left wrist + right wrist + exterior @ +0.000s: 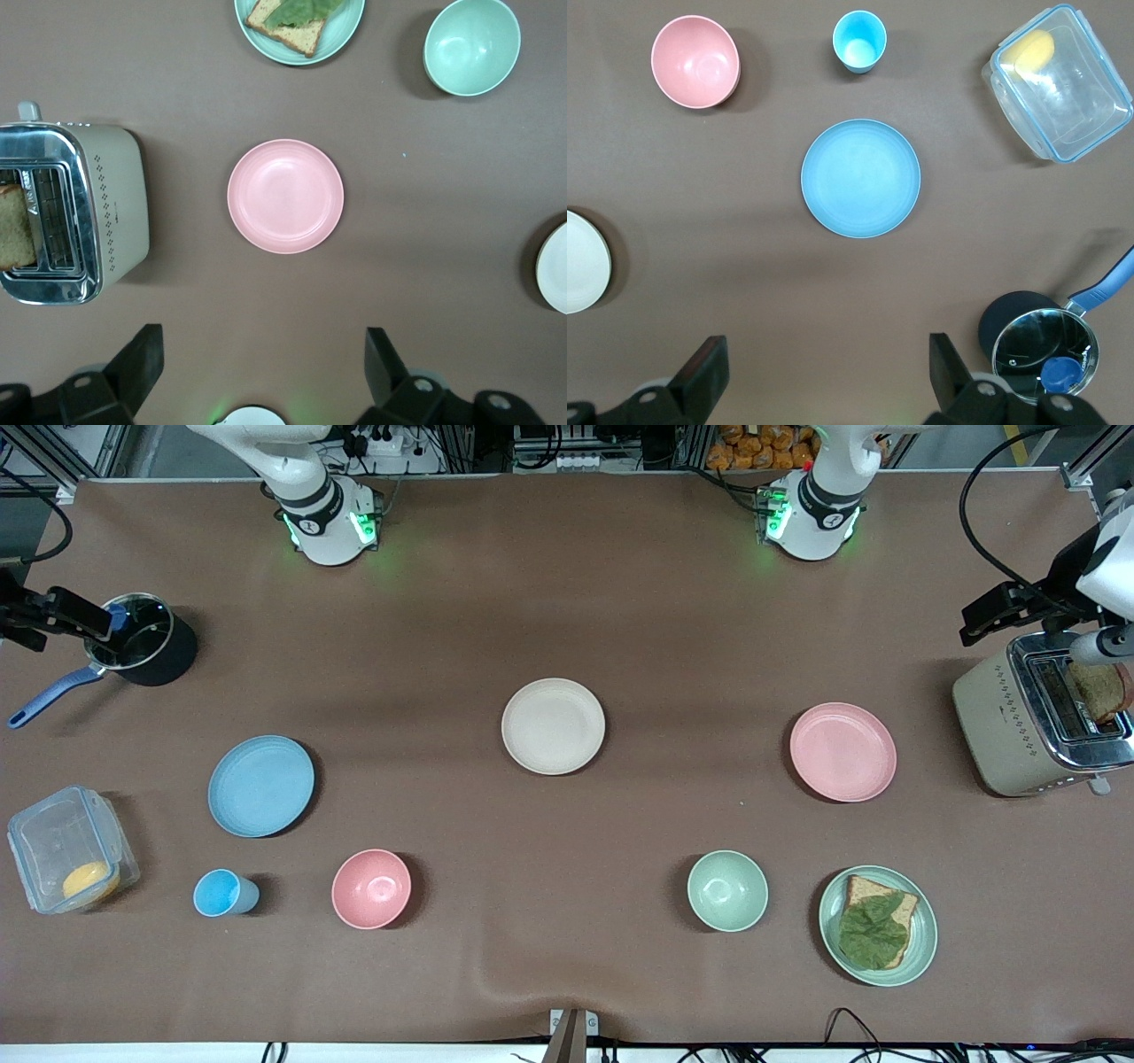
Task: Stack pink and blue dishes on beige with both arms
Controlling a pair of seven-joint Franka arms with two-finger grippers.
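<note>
The beige plate (pixel 553 726) lies in the middle of the table. The blue plate (pixel 261 786) (pixel 860 178) lies toward the right arm's end, a little nearer to the front camera. Toward the left arm's end lies the pink plate (pixel 842 751) (pixel 285 196). All three lie flat, apart, with nothing on them. My left gripper (pixel 263 343) (pixel 983 620) hangs high over the table between its base and the pink plate, open and empty. High over the stretch between its base and the blue plate, my right gripper (pixel 826 347) (pixel 80 615) is also open and empty.
A toaster (pixel 1019 722) holding bread stands at the left arm's end. A green plate (pixel 921 948) with toast and a leaf, a green bowl (pixel 727 890), a pink bowl (pixel 371 888) and a blue cup (pixel 221 893) lie nearer the front camera. A clear box (pixel 66 850) and a lidded pot (pixel 146 642) are at the right arm's end.
</note>
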